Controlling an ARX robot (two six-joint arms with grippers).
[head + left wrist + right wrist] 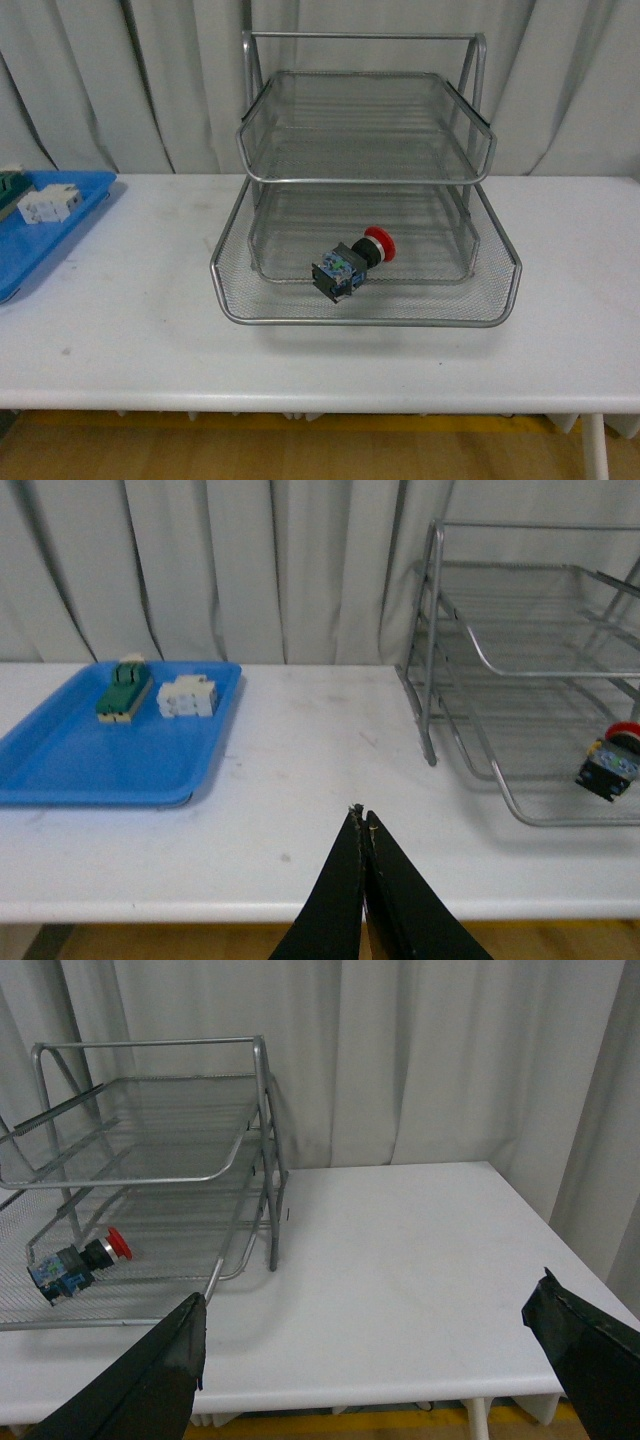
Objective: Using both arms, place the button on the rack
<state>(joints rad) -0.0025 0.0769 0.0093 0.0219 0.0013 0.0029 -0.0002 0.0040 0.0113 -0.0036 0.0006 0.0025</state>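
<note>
Left gripper (pixel 361 815) is pinched closed on nothing; right gripper (pixel 370 1360) gapes wide, empty. Button (pixel 352 262) lies on its side near the front rim of the rack (pixel 360 37)'s extended bottom tray (pixel 365 322). Jolting that tray would likely roll it.

The front view's left edge cuts off the flat blue plastic tray (pixel 40 250) and most of the green-and-cream terminal block (pixel 8 190) on it. The left wrist view crops the silver wire-mesh rack (pixel 433 650) on its right side.
</note>
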